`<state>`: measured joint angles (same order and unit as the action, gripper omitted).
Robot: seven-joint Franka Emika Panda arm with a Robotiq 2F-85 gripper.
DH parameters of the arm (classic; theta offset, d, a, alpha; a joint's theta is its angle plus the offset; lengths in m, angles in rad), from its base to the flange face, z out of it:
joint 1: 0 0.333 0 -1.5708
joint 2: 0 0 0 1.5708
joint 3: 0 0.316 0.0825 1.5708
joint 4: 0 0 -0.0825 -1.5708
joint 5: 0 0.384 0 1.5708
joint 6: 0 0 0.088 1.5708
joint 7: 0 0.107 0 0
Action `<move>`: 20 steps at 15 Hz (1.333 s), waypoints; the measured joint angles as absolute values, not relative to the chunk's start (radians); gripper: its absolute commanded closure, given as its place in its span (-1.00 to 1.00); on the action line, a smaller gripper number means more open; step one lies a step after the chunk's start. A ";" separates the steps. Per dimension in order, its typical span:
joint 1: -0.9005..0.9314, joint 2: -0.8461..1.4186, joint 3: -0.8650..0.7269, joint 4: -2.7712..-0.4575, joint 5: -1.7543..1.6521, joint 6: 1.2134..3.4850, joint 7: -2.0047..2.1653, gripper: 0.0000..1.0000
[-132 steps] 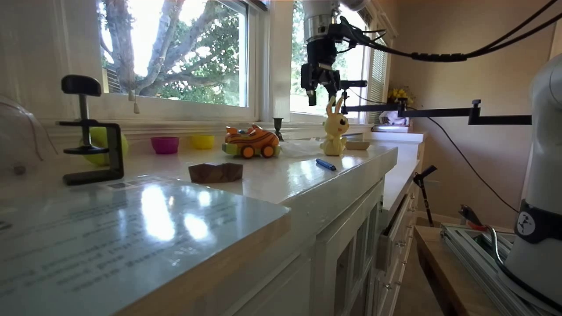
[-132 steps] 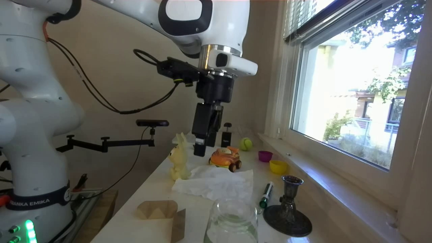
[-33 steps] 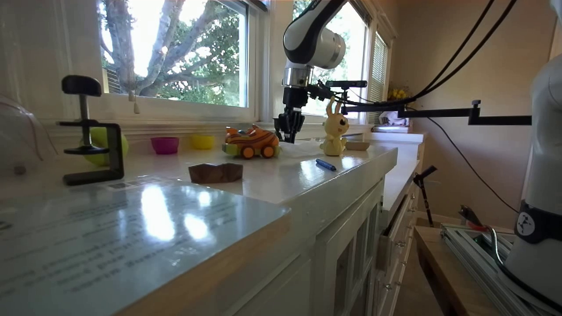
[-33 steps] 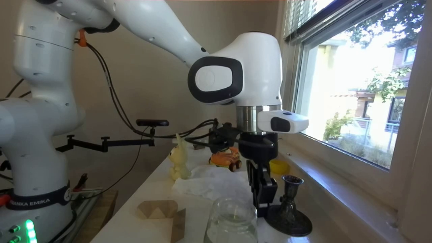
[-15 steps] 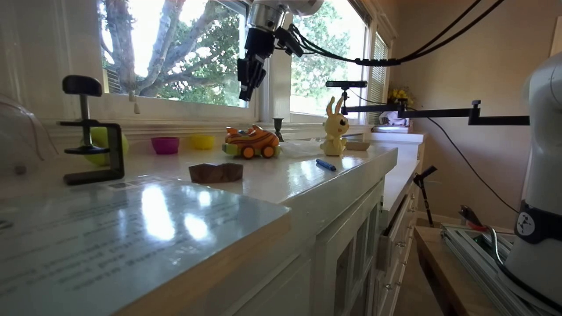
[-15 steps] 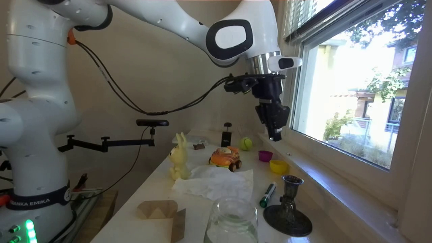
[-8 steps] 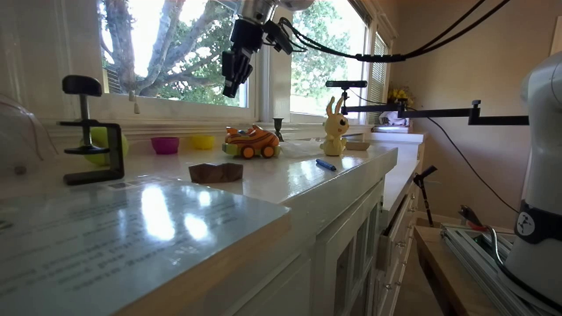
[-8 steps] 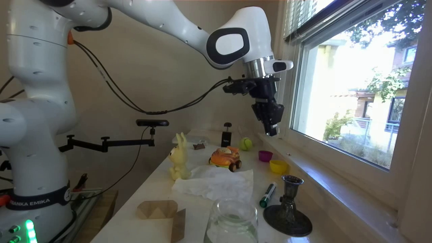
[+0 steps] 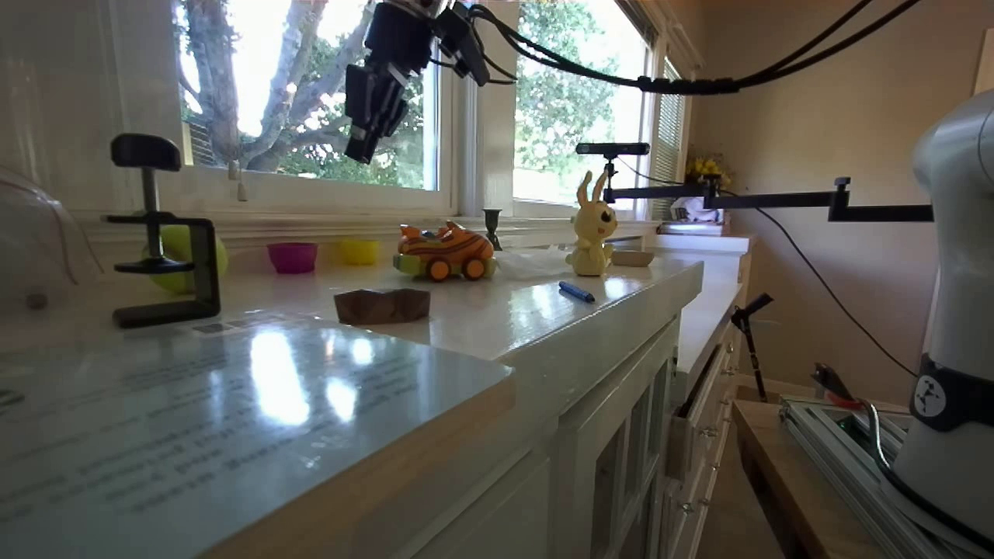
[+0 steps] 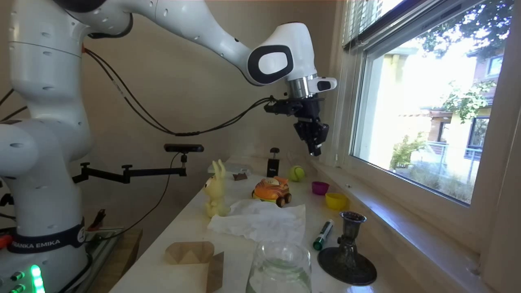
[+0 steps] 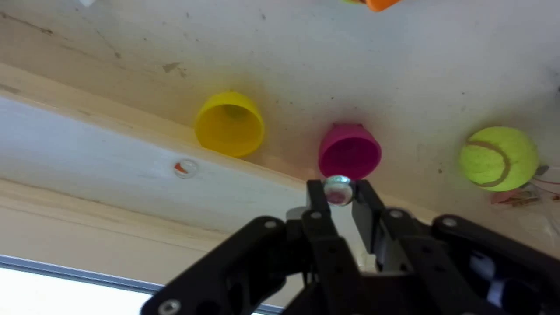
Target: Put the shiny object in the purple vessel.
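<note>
- High above the surface (image 10: pixel 183 230), the tool (image 11: pixel 339 191) points down at a tilt, its jaws drawn in to a narrow gap.
- Between the tips of those jaws, a small shiny ball (image 11: pixel 337 197), clear and glassy, is pinched and touched from both sides.
- Lower down, on the surface, stands the purple vessel (image 11: pixel 348 151); the shiny ball is in the air, apart from it, though the wrist view nearly lines up the two.
- Near the vessel sits a yellow bowl (image 11: pixel 229 127), with a tennis ball (image 11: pixel 498 158) on the opposite side.
</note>
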<state>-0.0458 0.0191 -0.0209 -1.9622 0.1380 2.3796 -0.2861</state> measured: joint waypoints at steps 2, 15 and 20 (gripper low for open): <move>-0.031 0.025 -0.008 -1.968 0.138 2.403 -0.286 0.89; -0.020 0.069 0.018 -2.071 0.138 2.631 -0.302 0.89; -0.020 0.073 0.027 -2.071 0.138 2.637 -0.310 0.89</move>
